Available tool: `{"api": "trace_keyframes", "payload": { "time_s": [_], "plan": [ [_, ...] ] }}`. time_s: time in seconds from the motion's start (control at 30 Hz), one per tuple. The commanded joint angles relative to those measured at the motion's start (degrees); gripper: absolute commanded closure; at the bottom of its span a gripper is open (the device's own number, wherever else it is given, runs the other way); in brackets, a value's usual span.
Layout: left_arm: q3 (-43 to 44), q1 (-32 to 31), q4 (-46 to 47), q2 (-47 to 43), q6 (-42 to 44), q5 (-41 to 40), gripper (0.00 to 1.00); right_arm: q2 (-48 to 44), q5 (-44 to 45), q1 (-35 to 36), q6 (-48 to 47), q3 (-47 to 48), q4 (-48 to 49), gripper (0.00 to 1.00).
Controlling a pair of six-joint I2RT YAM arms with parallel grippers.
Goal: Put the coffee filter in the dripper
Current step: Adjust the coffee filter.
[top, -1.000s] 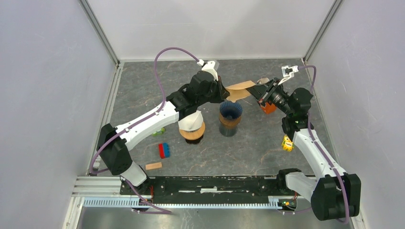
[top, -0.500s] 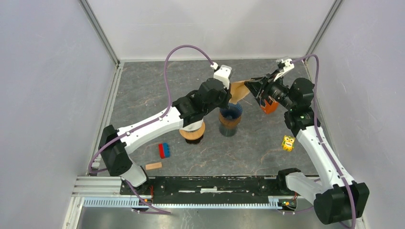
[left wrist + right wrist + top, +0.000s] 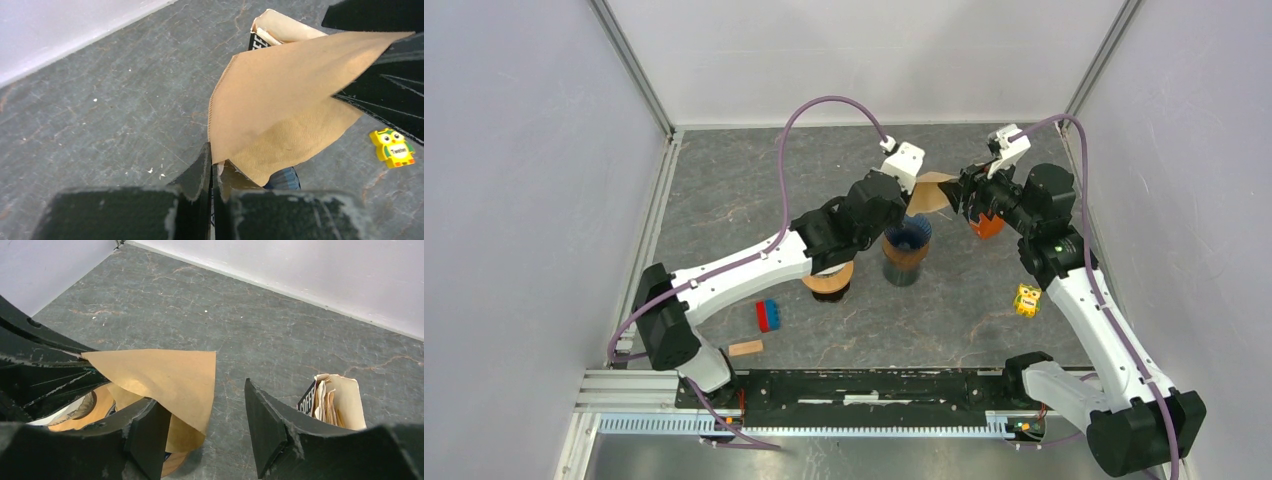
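1. Because it is a single thin sheet, the brown paper coffee filter should weigh almost nothing, flop and crease easily, and tear if tugged from two sides. A corner or the seamed edge looks like the sensible place to pinch, leaving the mouth free to open.
2. It hangs in the air, its mouth gaping open, between the two arms. It is above the dark blue ribbed cone dripper, at about 1 o'clock from it, and not yet inside.
3. The left gripper has its fingers pressed together on the filter's near corner, at the sheet's 7 o'clock in the left wrist view.
4. The right gripper stands spread. The filter's far end reaches into the gap beside one finger, but nothing is clamped there, and I cannot tell whether it touches.
5. The dripper sits on a dark cylinder standing on the grey stone-patterned table.
6. Further out from the dripper:
   - The orange carton of spare filters stands at 2 o'clock.
   - A stand with a round wooden collar is at 8 o'clock, mostly under the left arm.
   - A yellow owl toy lies at 4 o'clock.
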Motion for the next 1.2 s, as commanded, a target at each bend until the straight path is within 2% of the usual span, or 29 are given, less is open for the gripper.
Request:
{"api": "trace_keyframes", "payload": {
  "time_s": [0.0,0.2,0.43,0.6,0.67,0.73,0.87,1.0,1.03,1.17],
  "plan": [
    [-0.8,-2.3,6.5,-1.8,8.3,-5.4,0.96,0.0,0.5,0.2,-0.2,0.8,1.2,0.37],
    [-2.5,-4.7,10.6,-1.9,15.0,-9.0,0.95,0.3,1.3,0.2,0.1,1.0,1.2,0.33],
    [-2.6,-4.9,11.5,-1.7,14.2,-11.5,0.96,0.1,-1.9,-0.5,5.7,-2.3,4.0,0.28],
    [-3.2,-4.9,13.4,-2.0,13.7,-12.6,0.98,0.4,-7.4,-2.0,11.9,-5.0,8.8,0.29],
    [-3.4,-4.9,13.4,-2.1,13.1,-12.3,0.98,0.6,-9.9,-2.8,14.7,-6.3,11.2,0.32],
    [-3.6,-4.9,13.4,-2.3,12.6,-12.0,0.98,0.7,-11.4,-3.3,16.8,-7.4,13.7,0.4],
    [-4.1,-4.9,13.6,-2.8,13.0,-11.0,0.98,1.0,-14.0,-4.2,20.2,-9.0,17.0,0.67],
    [-5.4,-4.9,15.1,-3.3,14.2,-11.3,0.98,1.0,-16.6,-5.1,23.7,-10.2,20.5,0.89],
    [-5.7,-4.9,15.4,-3.4,14.4,-11.5,0.98,1.1,-17.0,-5.2,24.3,-10.5,21.3,0.93],
    [-5.8,-4.9,16.9,-3.3,15.3,-12.8,0.91,1.4,-18.9,-5.8,28.9,-12.0,25.2,1.0]
  ]
}}
